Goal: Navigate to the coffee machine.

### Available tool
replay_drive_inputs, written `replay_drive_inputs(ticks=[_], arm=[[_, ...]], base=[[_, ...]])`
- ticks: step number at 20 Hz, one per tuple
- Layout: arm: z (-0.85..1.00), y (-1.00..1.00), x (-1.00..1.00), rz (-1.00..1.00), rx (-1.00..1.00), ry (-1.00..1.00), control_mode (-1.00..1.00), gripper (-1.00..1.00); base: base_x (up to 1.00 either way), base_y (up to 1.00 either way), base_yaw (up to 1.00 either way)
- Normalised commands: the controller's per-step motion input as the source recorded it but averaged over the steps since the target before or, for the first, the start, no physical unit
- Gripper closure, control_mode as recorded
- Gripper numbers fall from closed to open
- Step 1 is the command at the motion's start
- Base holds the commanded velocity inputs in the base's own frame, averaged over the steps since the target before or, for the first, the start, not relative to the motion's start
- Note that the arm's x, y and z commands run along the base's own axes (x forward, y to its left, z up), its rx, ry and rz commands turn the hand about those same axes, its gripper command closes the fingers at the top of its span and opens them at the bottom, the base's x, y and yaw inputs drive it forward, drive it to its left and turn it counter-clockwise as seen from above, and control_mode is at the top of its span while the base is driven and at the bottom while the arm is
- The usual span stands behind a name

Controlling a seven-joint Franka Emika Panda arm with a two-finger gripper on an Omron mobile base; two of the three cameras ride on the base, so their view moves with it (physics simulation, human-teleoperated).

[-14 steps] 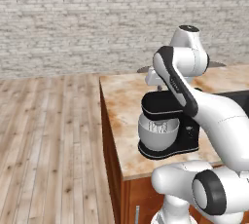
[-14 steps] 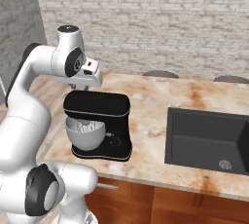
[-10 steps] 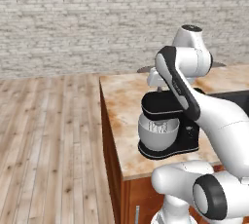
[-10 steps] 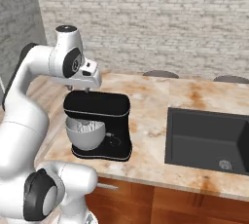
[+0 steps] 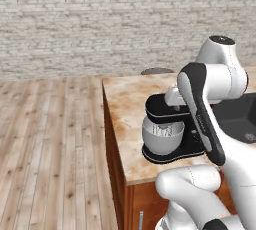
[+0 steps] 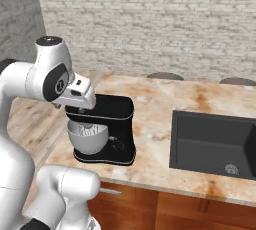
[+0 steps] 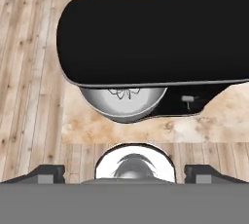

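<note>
Coffee machine is what I'm after, yet I judge I've yet to drive and must travel to find it. From the left base view, a black stand mixer [image 5: 170,131] sits on the counter [image 5: 125,104]. From the right, a sink [image 6: 215,141] lies right of it. Along my hand, my gripper [image 7: 124,172] hangs above the mixer, fingers spread, empty.
</note>
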Motion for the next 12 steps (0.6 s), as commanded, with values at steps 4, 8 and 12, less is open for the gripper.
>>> replay_drive_inputs(ticks=[4, 8, 12], arm=[[0.0, -0.18, -0.71, -0.02, 0.0, 0.0, -1.0, -1.0], [-0.01, -0.26, -0.59, -0.01, 0.0, 0.0, -1.0, -1.0], [-0.02, -0.21, -0.21, 0.0, 0.0, 0.0, 1.0, -1.0]], base=[[0.0, 0.0, 0.0], [0.0, 0.0, 0.0], [-0.56, -0.75, -0.05]])
